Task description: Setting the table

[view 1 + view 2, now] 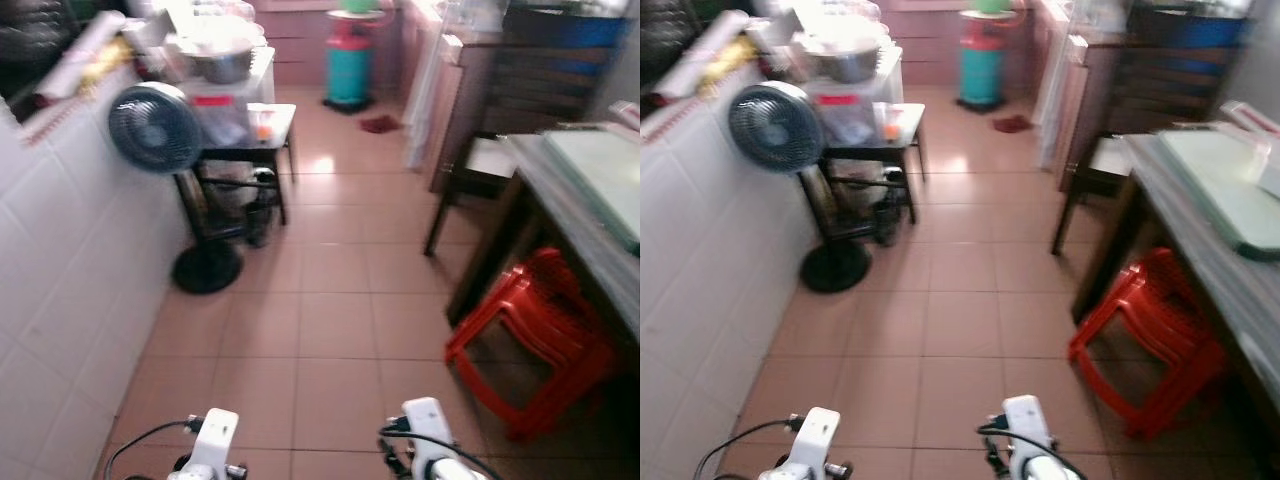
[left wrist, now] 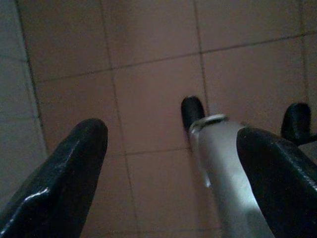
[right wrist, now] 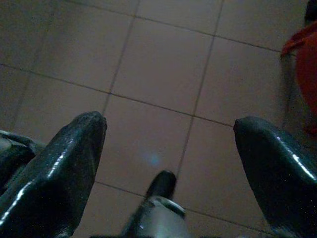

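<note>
Glossy terracotta floor tiles (image 1: 330, 330) reflect light. The left wall (image 1: 60, 300) is smooth white glazed tile. Red stools (image 1: 535, 335) look like shiny moulded plastic. The far metal bowl (image 1: 222, 62) gleams; gripper fingers (image 2: 69, 173) are smooth, semi-gloss black.

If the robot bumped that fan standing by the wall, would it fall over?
Probably not easily. The fan stands on a wide round base, which should steady it. Still, its head sits high on a thin pole, so a push near the top might rock or tip it. It stands close to the tiled wall, which would likely stop a fall that way.
</note>
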`<state>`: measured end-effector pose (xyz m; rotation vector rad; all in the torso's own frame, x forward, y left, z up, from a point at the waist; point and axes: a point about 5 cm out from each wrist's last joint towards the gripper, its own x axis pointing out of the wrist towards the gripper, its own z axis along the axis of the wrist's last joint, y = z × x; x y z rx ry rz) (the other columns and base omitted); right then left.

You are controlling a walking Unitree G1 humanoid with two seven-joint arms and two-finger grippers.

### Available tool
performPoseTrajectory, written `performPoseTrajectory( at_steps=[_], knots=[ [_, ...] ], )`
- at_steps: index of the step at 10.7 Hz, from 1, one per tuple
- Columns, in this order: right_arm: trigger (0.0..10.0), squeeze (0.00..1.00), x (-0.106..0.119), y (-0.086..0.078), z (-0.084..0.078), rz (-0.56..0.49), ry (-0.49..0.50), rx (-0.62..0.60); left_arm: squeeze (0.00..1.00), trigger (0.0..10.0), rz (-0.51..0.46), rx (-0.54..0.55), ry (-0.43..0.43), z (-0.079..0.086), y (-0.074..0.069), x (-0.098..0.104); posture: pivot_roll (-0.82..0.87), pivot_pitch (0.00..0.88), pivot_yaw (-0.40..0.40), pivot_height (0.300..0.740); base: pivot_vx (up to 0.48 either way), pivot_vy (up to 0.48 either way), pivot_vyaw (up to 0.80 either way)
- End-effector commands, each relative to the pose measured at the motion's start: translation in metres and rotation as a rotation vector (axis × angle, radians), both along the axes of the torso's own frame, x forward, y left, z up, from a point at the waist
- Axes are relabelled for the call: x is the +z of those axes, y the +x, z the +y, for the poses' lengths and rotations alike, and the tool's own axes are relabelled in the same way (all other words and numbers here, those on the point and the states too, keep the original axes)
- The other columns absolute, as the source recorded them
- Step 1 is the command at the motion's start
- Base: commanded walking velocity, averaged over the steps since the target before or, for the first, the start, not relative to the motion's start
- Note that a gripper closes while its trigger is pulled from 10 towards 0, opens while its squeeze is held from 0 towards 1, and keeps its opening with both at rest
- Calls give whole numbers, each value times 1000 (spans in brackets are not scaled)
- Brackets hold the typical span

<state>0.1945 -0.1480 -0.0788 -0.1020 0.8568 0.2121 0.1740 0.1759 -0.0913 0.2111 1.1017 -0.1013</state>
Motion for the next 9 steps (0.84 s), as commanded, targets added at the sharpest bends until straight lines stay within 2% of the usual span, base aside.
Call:
performPoseTrajectory(
  at_steps=[1,6,9],
  knots=[
    [10000,0,-2,-3,-4,16,-17,-9,0,10000,-8,-5,5,4,3,2,35,0,15,740,0,0,0],
    [10000,0,-3,-5,-2,30,-28,-4,0,10000,-7,-11,13,10,2,2,28,0,21,740,0,301,0],
    [10000,0,-3,-4,0,26,-33,3,0,10000,-8,-23,18,11,2,2,18,0,26,740,0,415,0]
  ],
)
